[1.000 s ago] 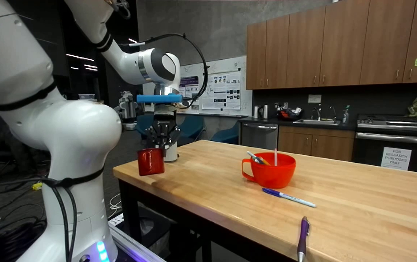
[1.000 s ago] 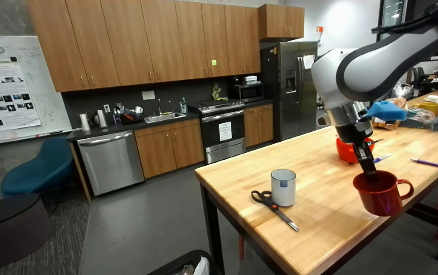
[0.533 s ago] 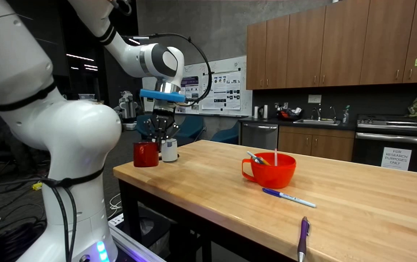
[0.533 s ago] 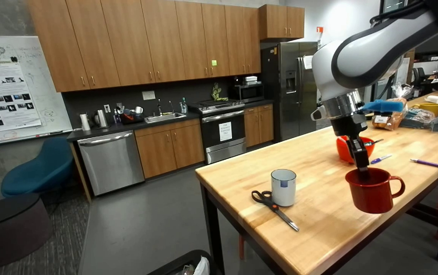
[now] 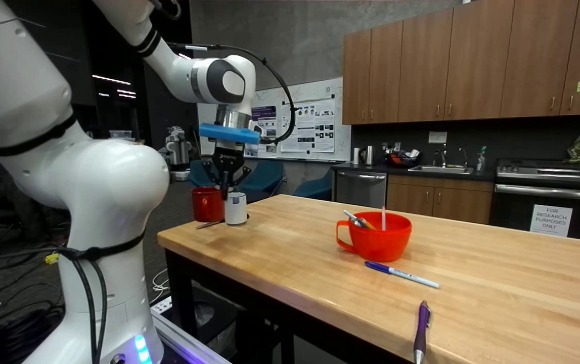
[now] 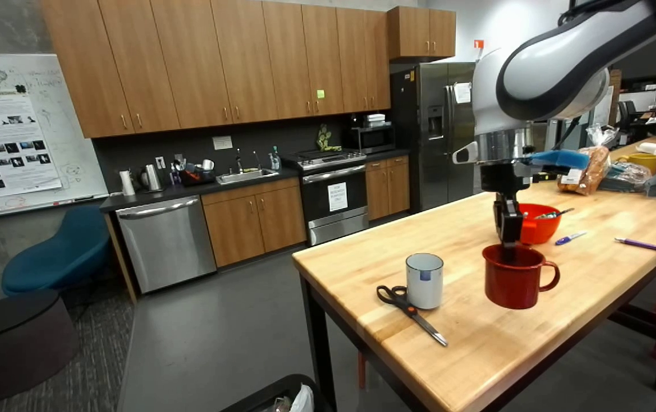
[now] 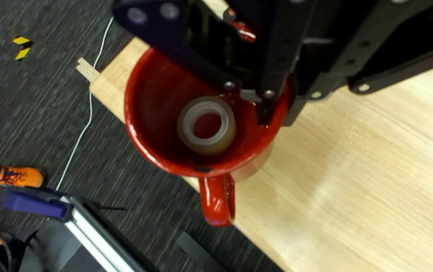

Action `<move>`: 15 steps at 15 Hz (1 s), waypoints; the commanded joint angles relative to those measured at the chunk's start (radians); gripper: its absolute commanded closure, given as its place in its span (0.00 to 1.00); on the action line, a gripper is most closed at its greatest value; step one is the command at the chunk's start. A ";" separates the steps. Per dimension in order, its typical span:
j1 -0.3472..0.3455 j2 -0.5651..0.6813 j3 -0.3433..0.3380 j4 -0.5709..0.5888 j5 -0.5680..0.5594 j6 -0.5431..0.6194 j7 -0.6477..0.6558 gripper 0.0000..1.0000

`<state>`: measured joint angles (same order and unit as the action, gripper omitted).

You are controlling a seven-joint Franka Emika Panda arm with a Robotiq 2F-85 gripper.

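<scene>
Glossy dark-red enamel-style mug (image 6: 512, 281), hanging in the air over the tabletop (image 6: 459, 357), pretty much upright with its mouth facing up. The pincer (image 7: 279, 118) has it pinched by the rim, one finger inside and one outside. The curved handle (image 6: 557, 277) pokes out toward the right in an exterior view. There's a tiny dark mark on the inner wall right by the handle, too small to say if it's a chip. Down inside is a roll of pale tape (image 7: 227, 127), hole facing up, with the mug's red showing through the middle. It's sitting roughly central, way narrower than the mug, though I can't tell if it's touching the wall.
</scene>
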<state>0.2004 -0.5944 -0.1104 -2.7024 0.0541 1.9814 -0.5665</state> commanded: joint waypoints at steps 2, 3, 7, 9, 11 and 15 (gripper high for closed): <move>0.042 -0.085 0.030 -0.096 0.038 0.215 -0.056 0.98; 0.058 -0.097 0.041 -0.117 0.040 0.279 -0.056 0.98; 0.112 -0.018 0.070 -0.085 0.015 0.442 -0.039 0.98; 0.108 0.015 0.102 -0.085 -0.029 0.491 -0.020 0.98; 0.086 0.024 0.142 -0.084 -0.093 0.508 0.007 0.98; 0.000 0.035 0.225 -0.084 -0.301 0.553 0.123 0.98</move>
<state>0.2768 -0.5649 0.0494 -2.7880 -0.1149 2.4977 -0.5213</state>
